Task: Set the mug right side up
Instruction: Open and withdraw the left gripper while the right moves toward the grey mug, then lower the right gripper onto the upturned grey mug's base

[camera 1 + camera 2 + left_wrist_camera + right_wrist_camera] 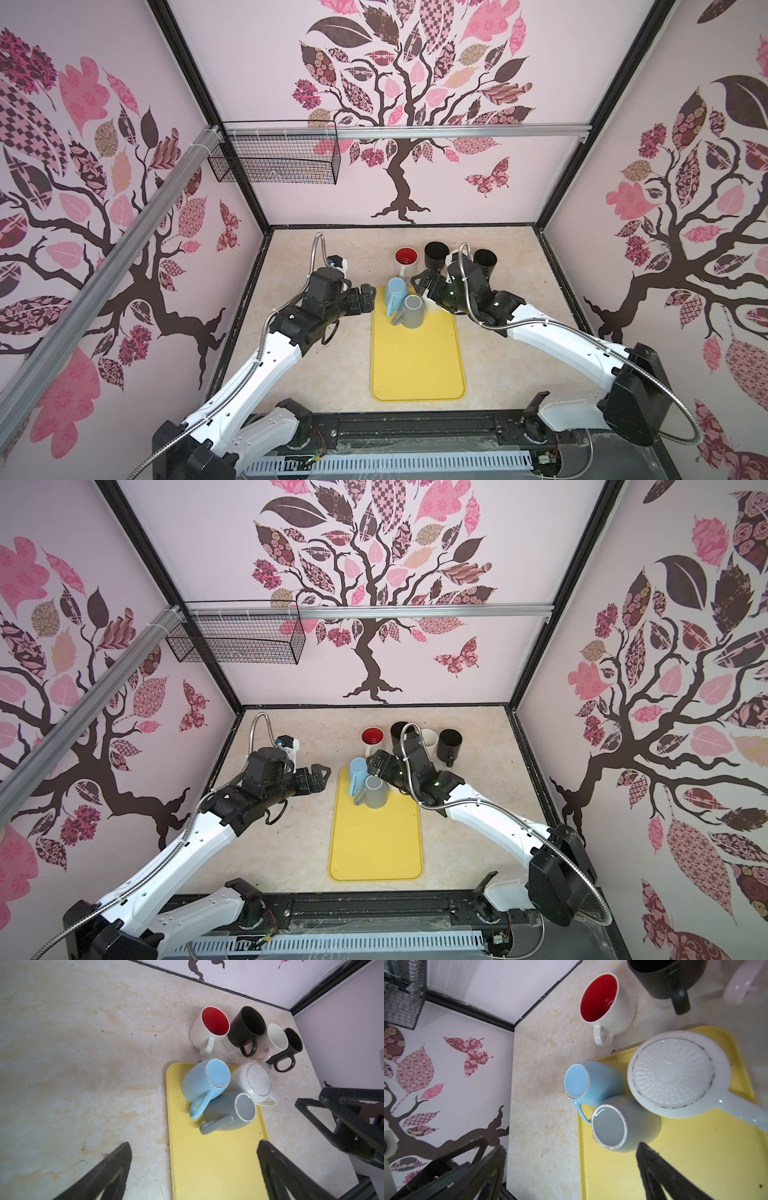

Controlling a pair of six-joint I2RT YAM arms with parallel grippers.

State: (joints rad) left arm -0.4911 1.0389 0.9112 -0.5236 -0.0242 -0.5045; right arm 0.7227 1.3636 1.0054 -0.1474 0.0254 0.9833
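Observation:
Three mugs stand upside down, close together, at the far end of the yellow tray (415, 365): a light blue mug (395, 293), a grey mug (412, 311) and a white mug with a ribbed base (675, 1076). In both top views the right arm hides most of the white one. My left gripper (369, 297) hovers open just left of the blue mug and holds nothing. My right gripper (426, 286) stands open above the white mug, to the right of the blue and grey ones, also with nothing in it.
Behind the tray several mugs stand upright in a row: a white mug with a red inside (406, 257), a black mug (436, 253), a cream mug (430, 739) and another black mug (485, 259). A wire basket (274, 158) hangs on the back wall.

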